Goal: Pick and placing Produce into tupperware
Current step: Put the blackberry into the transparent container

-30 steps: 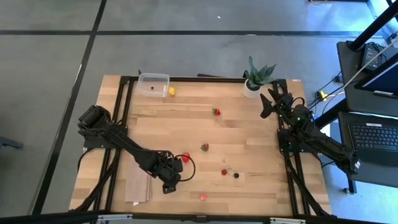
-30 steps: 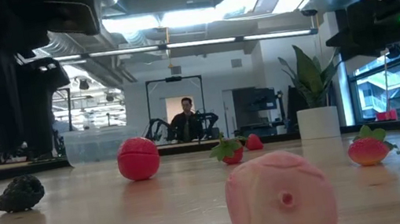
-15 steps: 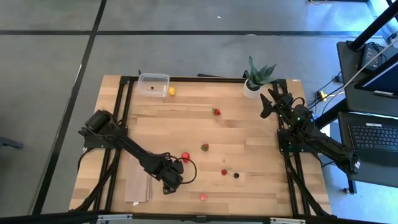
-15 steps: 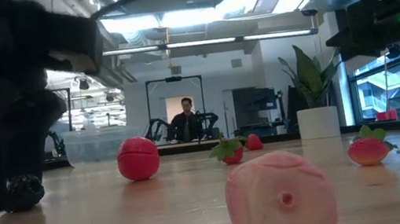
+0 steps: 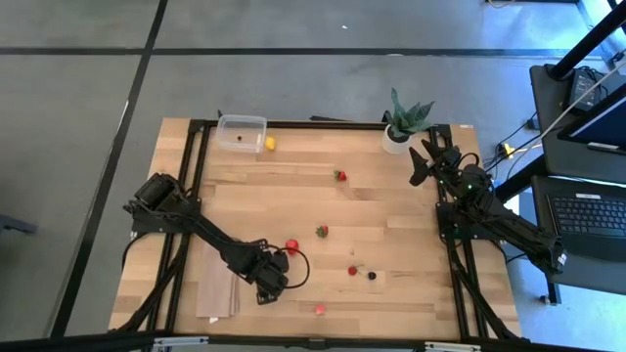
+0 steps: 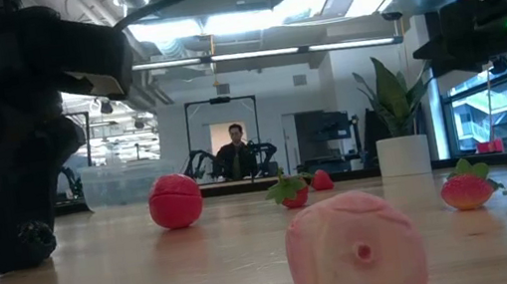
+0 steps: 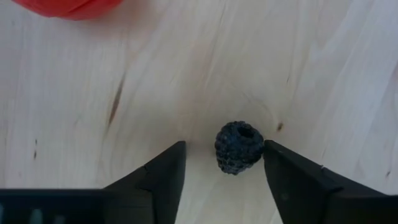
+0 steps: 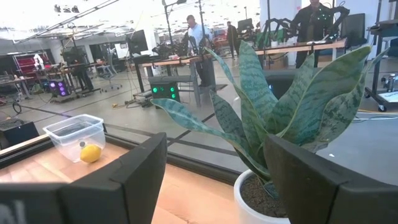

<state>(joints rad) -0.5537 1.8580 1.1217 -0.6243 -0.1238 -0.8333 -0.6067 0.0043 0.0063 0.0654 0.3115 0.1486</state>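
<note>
My left gripper (image 5: 274, 270) is open and low over the table near its front. Its fingers stand on either side of a dark berry (image 7: 238, 146) that lies on the wood. The berry also shows in the low view (image 6: 34, 238). A red piece (image 5: 290, 245) lies just beyond the gripper. The clear tupperware (image 5: 242, 133) stands at the far left with a dark berry (image 5: 239, 139) inside and a yellow piece (image 5: 270, 143) beside it. Strawberries (image 5: 339, 176) (image 5: 321, 231) (image 5: 352, 270), another dark berry (image 5: 371, 275) and a pink piece (image 5: 319, 309) lie scattered. My right gripper (image 5: 423, 161) waits open at the far right. My left gripper points down with the dark berry between its open fingers. One finger (image 7: 292, 180) stands right beside the berry's side (image 7: 258, 146), and I cannot tell whether it touches. The other finger (image 7: 161, 177) is clear of it. The berry rests on the table.
A spiky plant in a white pot (image 5: 403, 122) stands at the far right, just in front of my right gripper. A flat tan cloth (image 5: 217, 288) lies at the front left beside my left arm. A person shows in the room behind (image 6: 238, 154).
My left gripper has come down to the table over the dark berry, which now lies between its fingers. The berry and the other pieces have stayed where they were.
</note>
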